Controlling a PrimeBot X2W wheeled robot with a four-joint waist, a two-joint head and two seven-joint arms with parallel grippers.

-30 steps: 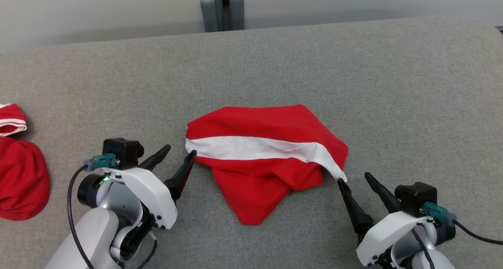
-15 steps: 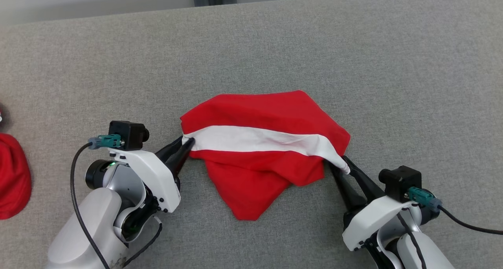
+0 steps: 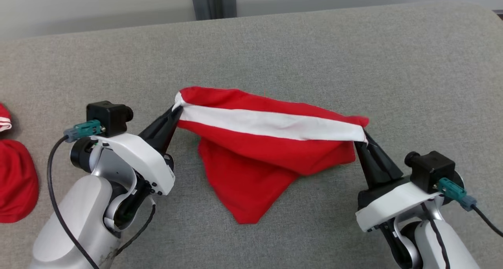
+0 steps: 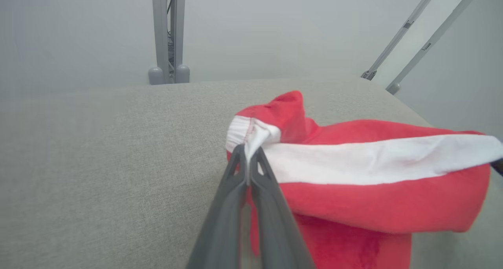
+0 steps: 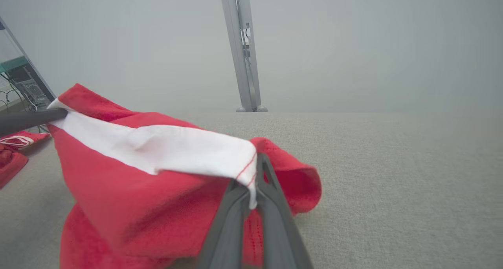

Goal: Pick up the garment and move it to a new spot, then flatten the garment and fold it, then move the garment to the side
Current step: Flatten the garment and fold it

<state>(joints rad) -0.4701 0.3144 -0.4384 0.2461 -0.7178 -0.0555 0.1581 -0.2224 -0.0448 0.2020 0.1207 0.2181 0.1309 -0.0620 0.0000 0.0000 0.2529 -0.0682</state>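
The garment is red cloth with a broad white band, and it lies partly lifted in the middle of the grey fabric surface. My left gripper is shut on the left end of the white band. My right gripper is shut on the band's right end. The band hangs stretched between them, and a red point of cloth droops toward me onto the surface. In the left wrist view the fingertips pinch a gathered white hem of the garment. In the right wrist view the tips pinch a stitched white corner of the garment.
More red clothing with a white-striped edge lies at the far left of the surface, also seen in the right wrist view as a red heap. A grey post stands behind the far edge.
Both grippers went from open beside the garment to shut on the ends of its white band. They have raised and drawn the band apart. The head camera has shifted too.
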